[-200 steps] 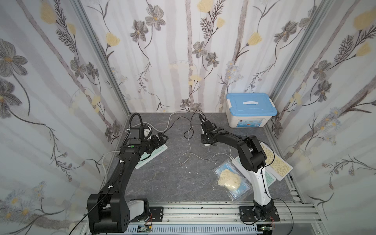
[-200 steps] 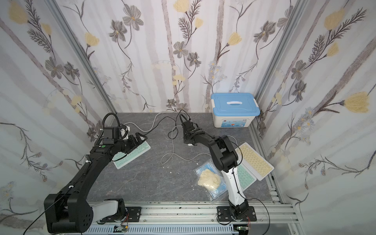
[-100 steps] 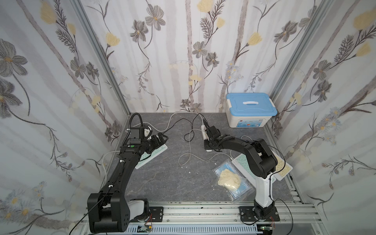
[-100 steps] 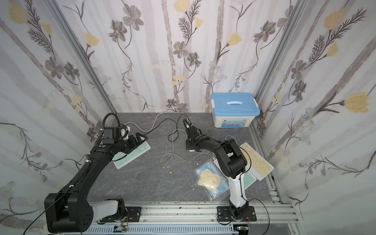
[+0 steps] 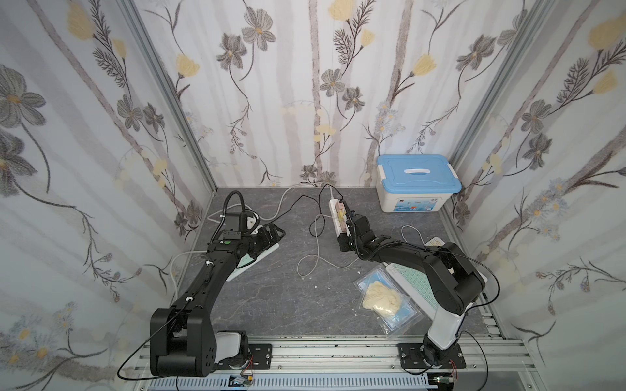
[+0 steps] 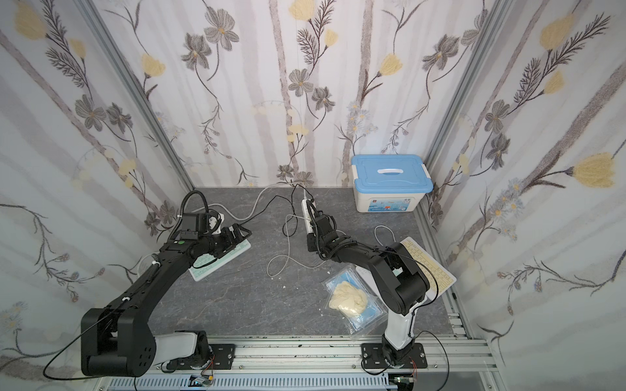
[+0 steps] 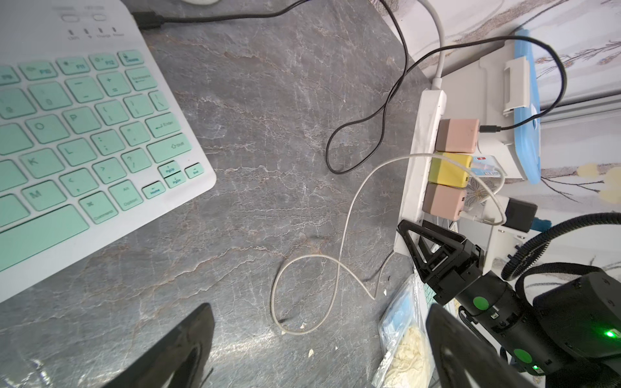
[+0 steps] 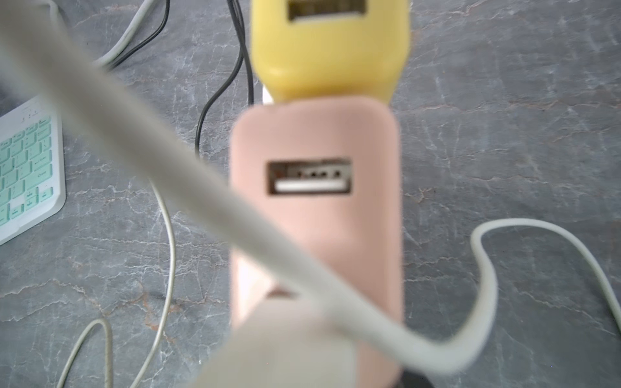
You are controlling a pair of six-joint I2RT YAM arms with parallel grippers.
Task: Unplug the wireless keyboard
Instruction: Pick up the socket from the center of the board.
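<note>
A white power strip (image 5: pixel 335 211) at the back centre carries a pink, a yellow (image 7: pixel 450 169) and a nearer pink USB adapter (image 8: pixel 316 201). That nearer adapter's port shows empty. My right gripper (image 5: pixel 346 223) grips the strip's near end, close to a blurred white USB plug (image 8: pixel 279 342). Its white cable (image 5: pixel 316 243) loops across the table toward the mint keyboard (image 5: pixel 413 281) under my right arm. A black cable links the far pink adapter (image 7: pixel 457 139) to another mint keyboard (image 7: pixel 67 134) on the left. My left gripper (image 7: pixel 319 307) hangs open beside that one, holding nothing.
A blue-lidded box (image 5: pixel 418 182) stands at the back right. A clear bag with cream material (image 5: pixel 382 298) lies front right. A yellow keyboard (image 6: pixel 430 267) lies by the right wall with its own white cable. Crumbs dot the grey table.
My right arm's elbow has swung down and to the right while its gripper stayed at the power strip. The left arm has moved slightly.
</note>
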